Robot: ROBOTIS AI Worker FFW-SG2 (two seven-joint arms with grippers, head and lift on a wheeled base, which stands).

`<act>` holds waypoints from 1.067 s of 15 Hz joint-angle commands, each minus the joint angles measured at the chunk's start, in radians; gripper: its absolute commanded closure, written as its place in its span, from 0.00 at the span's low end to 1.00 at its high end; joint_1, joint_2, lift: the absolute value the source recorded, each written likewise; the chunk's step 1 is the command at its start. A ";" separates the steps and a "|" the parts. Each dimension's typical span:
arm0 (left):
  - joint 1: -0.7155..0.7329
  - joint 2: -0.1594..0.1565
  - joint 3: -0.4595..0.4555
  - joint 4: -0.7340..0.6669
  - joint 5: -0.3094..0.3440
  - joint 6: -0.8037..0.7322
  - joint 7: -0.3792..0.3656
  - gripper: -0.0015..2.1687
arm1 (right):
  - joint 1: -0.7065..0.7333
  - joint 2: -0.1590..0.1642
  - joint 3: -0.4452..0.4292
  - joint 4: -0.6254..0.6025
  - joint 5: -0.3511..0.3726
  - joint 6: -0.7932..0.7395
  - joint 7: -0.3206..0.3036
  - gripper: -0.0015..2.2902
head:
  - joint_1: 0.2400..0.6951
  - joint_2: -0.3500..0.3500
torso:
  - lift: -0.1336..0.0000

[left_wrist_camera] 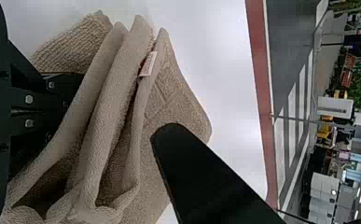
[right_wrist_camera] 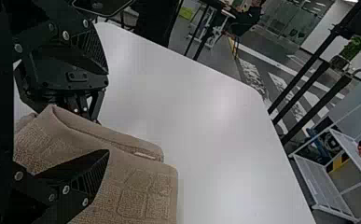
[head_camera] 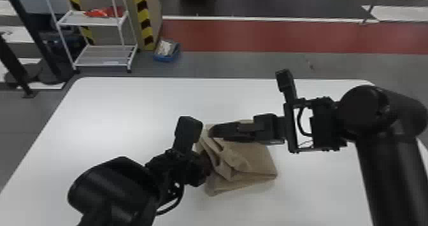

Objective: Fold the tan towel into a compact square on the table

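Tan towel point(head_camera: 258, 160): lies on the table point(head_camera: 111, 114); soft, limp, probably light. Grip all layers at a folded edge near the table. Right gripper point(right_wrist_camera: 108, 111): fingers spread above the table. Left gripper point(head_camera: 205, 165), above the table: closed on the towel's folds.

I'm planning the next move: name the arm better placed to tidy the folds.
Left, probably: its gripper sits at the bunched folds; the right gripper, open, is over the far side of the towel.

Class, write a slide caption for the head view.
Left arm and right arm at the tan towel on the table.
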 commanded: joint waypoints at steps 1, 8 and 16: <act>0.003 0.002 0.007 -0.017 0.001 0.000 0.001 0.90 | 0.012 0.000 -0.017 -0.018 -0.008 0.002 0.000 0.03 | 1.00 0.49 | 0.08; 0.026 0.053 0.070 -0.241 -0.012 0.163 0.001 0.90 | 0.081 -0.033 -0.103 -0.087 -0.003 0.002 0.001 0.03 | 1.00 0.45 | 0.08; 0.117 0.131 0.272 -0.383 0.001 0.221 -0.001 0.90 | 0.175 -0.062 -0.161 -0.164 -0.016 0.002 0.017 0.03 | 1.00 0.55 | 0.08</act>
